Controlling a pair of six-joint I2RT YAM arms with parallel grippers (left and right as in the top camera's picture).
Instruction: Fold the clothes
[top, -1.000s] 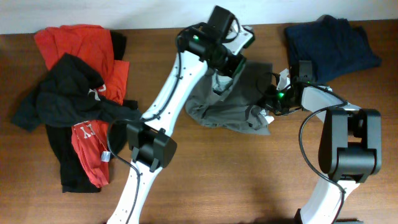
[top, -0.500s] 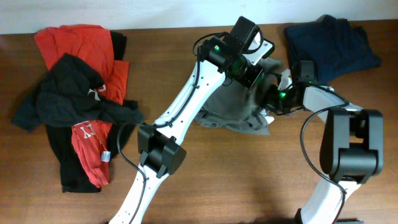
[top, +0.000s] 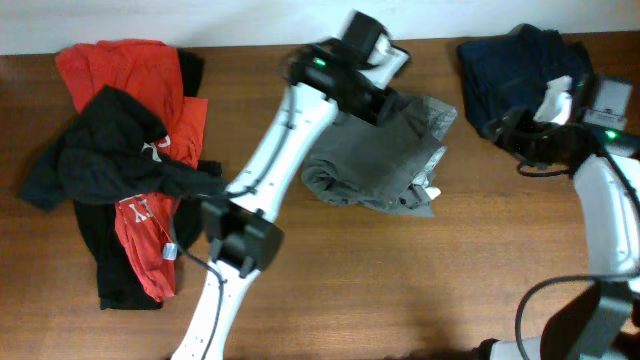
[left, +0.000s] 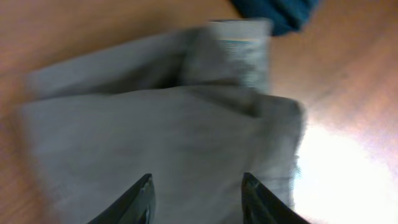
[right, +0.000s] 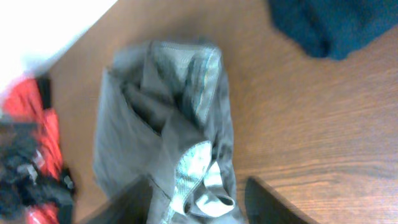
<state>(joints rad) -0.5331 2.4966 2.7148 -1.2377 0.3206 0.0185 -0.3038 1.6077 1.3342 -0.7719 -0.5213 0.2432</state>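
The grey shorts (top: 372, 165) lie bunched in a rough fold at the table's middle, with pale speckled waistband lining (right: 189, 168) showing at their right edge. My left gripper (top: 392, 105) hovers open over their far part. In the left wrist view the grey shorts (left: 155, 124) fill the frame under the left gripper (left: 196, 180), with nothing pinched. My right gripper (top: 505, 135) stands open to the right of the shorts, apart from them. The right wrist view looks back along the right gripper (right: 196, 190) at the grey shorts (right: 161, 124). Red shirt (top: 130, 70) and black shirt (top: 110, 150) lie heaped at the far left.
A folded dark navy garment (top: 530, 70) sits at the back right, just behind my right gripper, and shows as the navy garment (right: 329, 25) in the right wrist view. Bare wooden table (top: 400, 280) stretches along the front. The left arm reaches over the table between the shirt heap and the shorts.
Both grippers have opened and let go of the shorts. My right arm pulled away to the right, near the navy garment. My left arm drew back slightly, and the shorts settled folded.
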